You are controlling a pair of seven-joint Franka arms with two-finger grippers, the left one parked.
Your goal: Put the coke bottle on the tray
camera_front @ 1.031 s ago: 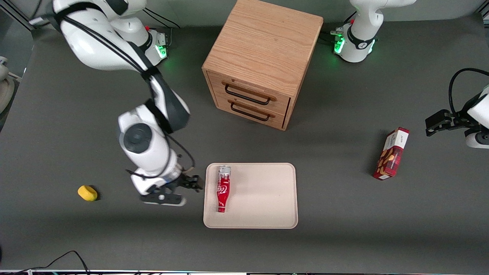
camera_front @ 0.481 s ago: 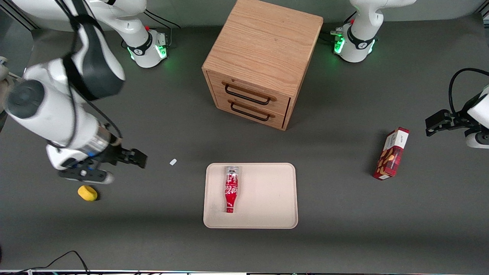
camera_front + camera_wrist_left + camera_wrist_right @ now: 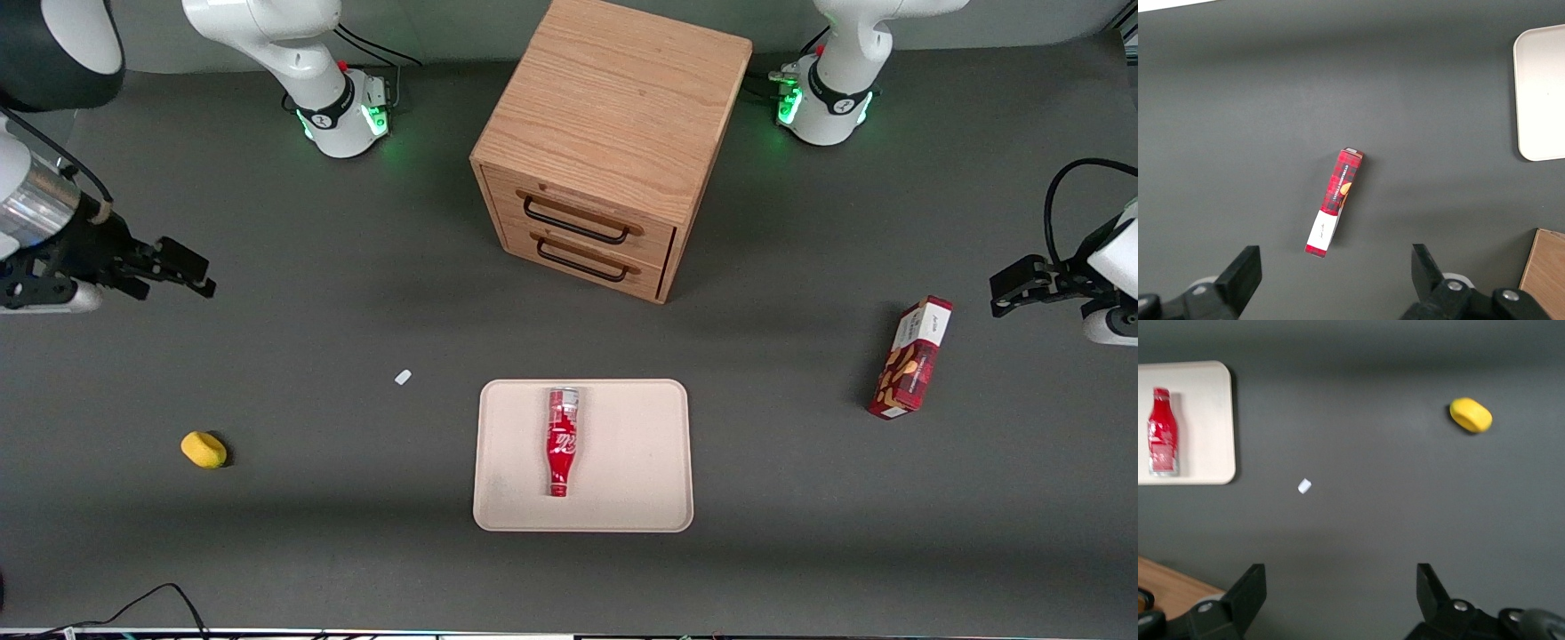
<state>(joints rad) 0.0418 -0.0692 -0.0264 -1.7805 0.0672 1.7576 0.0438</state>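
Dark grey matte counter carries everything you need to check. On it lies the large flat pale beige rectangular tray with rounded corners and a low rim, in front of the light oak two-drawer cabinet and nearer to the front camera than it. The small slim red contoured coke bottle lies flat on its side on that tray, within the rim, silvery base end toward the cabinet and red cap toward the front camera. Your right arm's gripper hangs above bare counter toward the working arm's end, well apart from the tray; its black fingers are spread wide and grasp nothing. A small yellow rounded lump rests nearer to the front camera than the gripper. A tiny white scrap sits between that lump and the tray. A red rectangular snack box lies toward the parked arm's end.
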